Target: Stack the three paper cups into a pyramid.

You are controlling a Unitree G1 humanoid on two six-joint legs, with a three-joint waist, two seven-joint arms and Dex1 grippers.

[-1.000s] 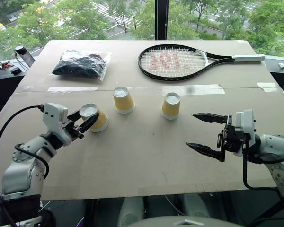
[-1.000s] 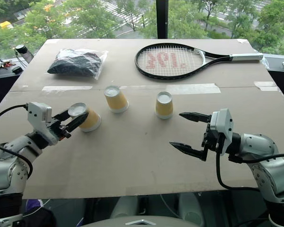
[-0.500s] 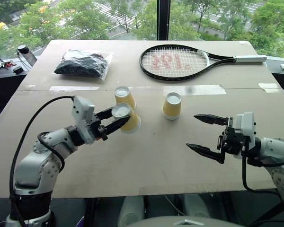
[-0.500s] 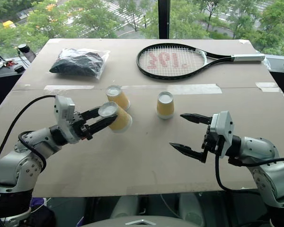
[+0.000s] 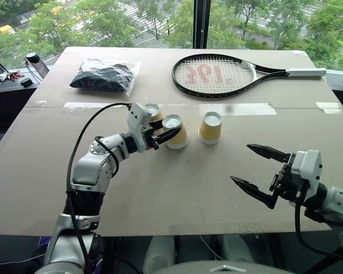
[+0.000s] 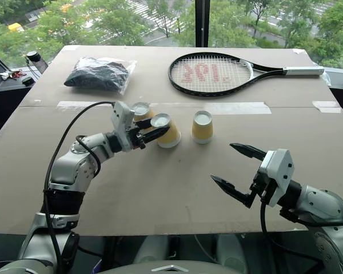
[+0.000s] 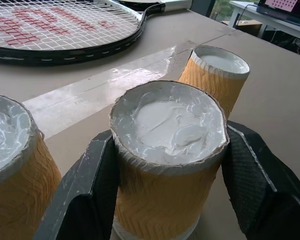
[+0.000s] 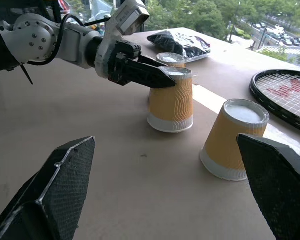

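Left gripper (image 5: 167,136) clamps a yellow-tan tapered paper cup (image 5: 176,132) upside down just left of the lone upside-down cup (image 5: 210,127), likely forming the pyramid base. Third cup (image 6: 140,110) sits just behind the held one, farther from the lone cup. Right gripper (image 5: 256,174) waits with jaws wide and empty, nearer the robot than the lone cup.

The racket (image 5: 214,75) carries a red mark painted across its strings. It cannot be read as letters. No other text is legible.

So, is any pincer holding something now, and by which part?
The left pincer holds one paper cup by its sides, near the upturned base. The right pincer holds nothing.
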